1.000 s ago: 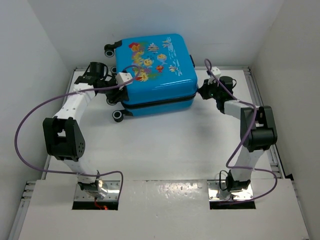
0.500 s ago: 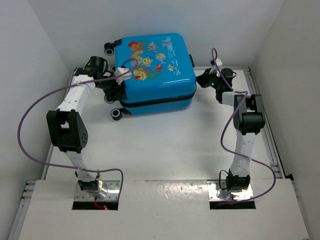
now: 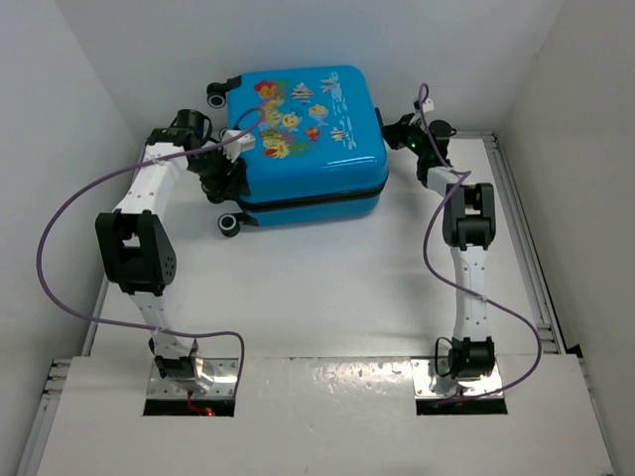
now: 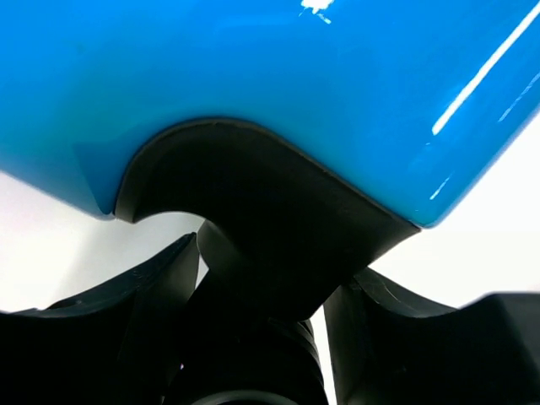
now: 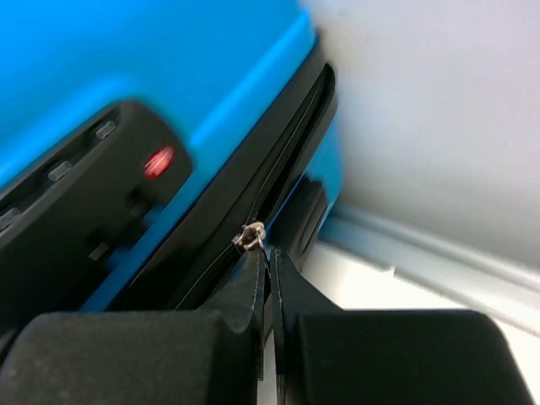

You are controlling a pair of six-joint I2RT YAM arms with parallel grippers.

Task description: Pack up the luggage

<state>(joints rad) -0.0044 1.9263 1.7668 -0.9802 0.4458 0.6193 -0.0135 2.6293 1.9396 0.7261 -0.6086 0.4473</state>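
luggage [image 3: 308,129]: blue fish-print hard-shell suitcase, flat on the table [image 3: 327,288], shells together; packing looks done, zipping likely unfinished.
left gripper [image 3: 223,178]: at the luggage's left end, jaws apart astride a caster [image 4: 261,245].
right gripper [image 3: 402,134]: at the luggage's right end, jaws together, tips at the zipper pull [image 5: 251,236]; whether it is pinched is unclear.
writing: none legible.

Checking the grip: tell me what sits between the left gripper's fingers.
A black caster of the luggage, shown in the left wrist view.
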